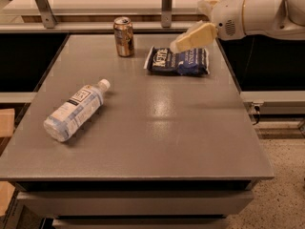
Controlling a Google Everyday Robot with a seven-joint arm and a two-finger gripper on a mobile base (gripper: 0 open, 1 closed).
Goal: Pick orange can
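Observation:
The orange can [124, 36] stands upright near the far edge of the grey table [143, 123], left of centre. It has a shiny orange-bronze body and a silver top. My gripper [183, 43] reaches in from the upper right on a white arm. It hovers above the dark blue chip bag [179, 61], to the right of the can and apart from it. It holds nothing.
A clear plastic water bottle [75, 111] with a white label lies on its side at the table's left. Metal posts [166, 4] and a rail run behind the far edge. The floor shows at the lower right.

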